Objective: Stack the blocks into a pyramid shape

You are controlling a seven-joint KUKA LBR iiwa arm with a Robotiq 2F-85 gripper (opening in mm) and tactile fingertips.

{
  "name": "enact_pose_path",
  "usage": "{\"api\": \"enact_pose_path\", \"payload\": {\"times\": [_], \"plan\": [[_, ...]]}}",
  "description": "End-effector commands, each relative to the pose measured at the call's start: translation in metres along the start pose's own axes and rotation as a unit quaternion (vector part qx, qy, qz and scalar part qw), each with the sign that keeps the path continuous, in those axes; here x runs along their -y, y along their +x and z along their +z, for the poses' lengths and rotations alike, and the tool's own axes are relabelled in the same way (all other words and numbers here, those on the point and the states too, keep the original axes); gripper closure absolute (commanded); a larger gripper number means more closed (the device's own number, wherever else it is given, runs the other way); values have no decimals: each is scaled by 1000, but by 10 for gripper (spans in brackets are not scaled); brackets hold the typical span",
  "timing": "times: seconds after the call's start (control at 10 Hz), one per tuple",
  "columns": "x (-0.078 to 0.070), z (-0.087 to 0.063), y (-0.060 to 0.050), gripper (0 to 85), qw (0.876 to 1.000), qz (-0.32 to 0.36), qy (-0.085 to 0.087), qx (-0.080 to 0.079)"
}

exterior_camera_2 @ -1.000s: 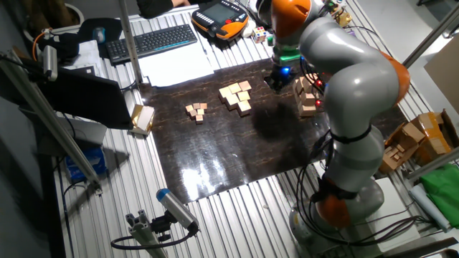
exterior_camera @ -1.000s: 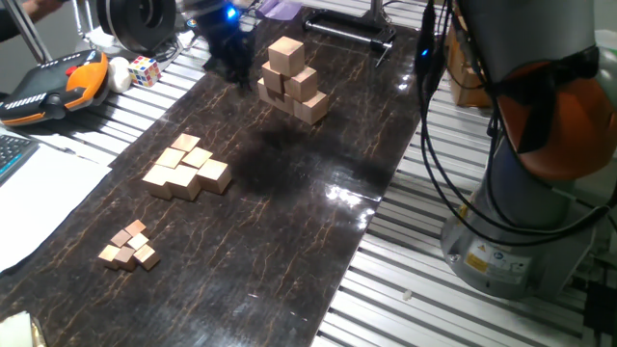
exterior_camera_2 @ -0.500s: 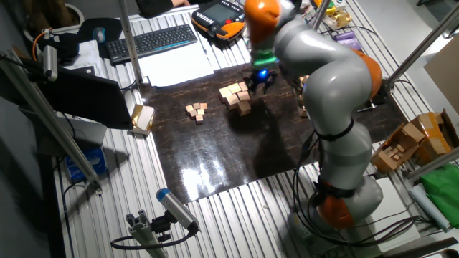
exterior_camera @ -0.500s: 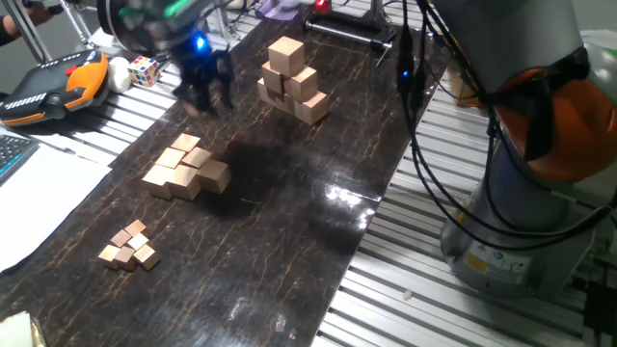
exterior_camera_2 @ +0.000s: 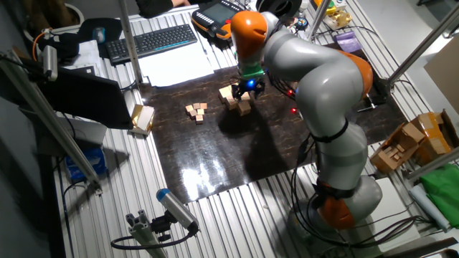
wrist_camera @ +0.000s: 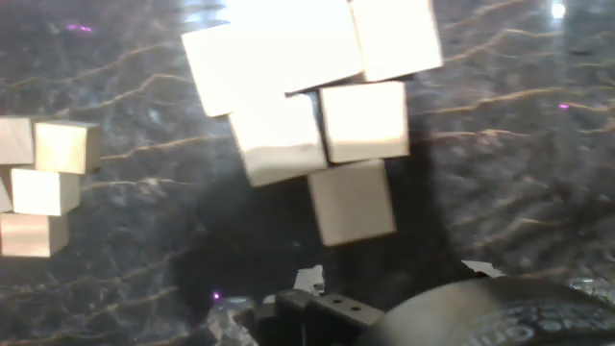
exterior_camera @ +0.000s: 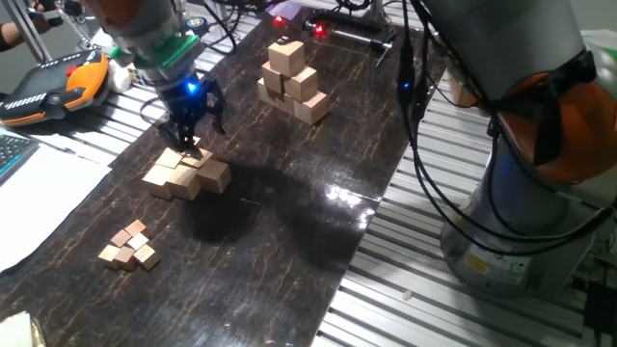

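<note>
Blocks [exterior_camera: 186,168] lie in a loose, low cluster on the dark marbled mat [exterior_camera: 289,231] — mid-sized tan cubes, touching one another, one cube [exterior_camera: 214,176] at the edge nearest the mat's middle; in the other fixed view the same cluster [exterior_camera_2: 236,99] sits just under the arm's blue light. Whether any cube rests on another cannot be told, and no stepped pyramid shows here. The gripper [exterior_camera: 190,140] hangs straight above the cluster's far side, its dark fingers pointing down and spread a little apart with nothing between them; whether the tips touch a cube cannot be told. From the hand view the cubes [wrist_camera: 327,115] fill the upper frame, washed out by glare, with one duller cube [wrist_camera: 352,201] lowest and the gripper's own dark body [wrist_camera: 384,312] along the bottom edge.

Beyond the cluster stands a taller stack [exterior_camera: 292,80] of bigger cubes, well apart from the gripper; toward the mat's near end lie tiny cubes [exterior_camera: 130,245] in a small huddle — they also show at the left edge of the hand view [wrist_camera: 38,185]. An orange pendant [exterior_camera: 58,85] and a colour-puzzle cube [exterior_camera: 145,68] sit off the mat on the slatted table [exterior_camera: 453,308]; a keyboard [exterior_camera_2: 152,41] lies behind in the other fixed view.
</note>
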State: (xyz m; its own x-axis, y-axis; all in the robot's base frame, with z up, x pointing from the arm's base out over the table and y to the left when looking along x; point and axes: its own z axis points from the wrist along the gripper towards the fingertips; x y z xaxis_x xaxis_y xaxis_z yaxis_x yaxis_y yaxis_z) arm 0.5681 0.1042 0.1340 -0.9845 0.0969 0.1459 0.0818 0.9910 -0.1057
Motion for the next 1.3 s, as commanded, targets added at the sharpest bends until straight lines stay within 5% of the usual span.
{"api": "enact_pose_path", "payload": {"times": [0.0, 0.6, 1.2], "plan": [[0, 5, -2, 123, 1000, -4, 3, 4], [0, 46, -13, 90, 999, -24, -15, 20], [1, 61, -14, 87, 999, -35, -18, 22]]}}
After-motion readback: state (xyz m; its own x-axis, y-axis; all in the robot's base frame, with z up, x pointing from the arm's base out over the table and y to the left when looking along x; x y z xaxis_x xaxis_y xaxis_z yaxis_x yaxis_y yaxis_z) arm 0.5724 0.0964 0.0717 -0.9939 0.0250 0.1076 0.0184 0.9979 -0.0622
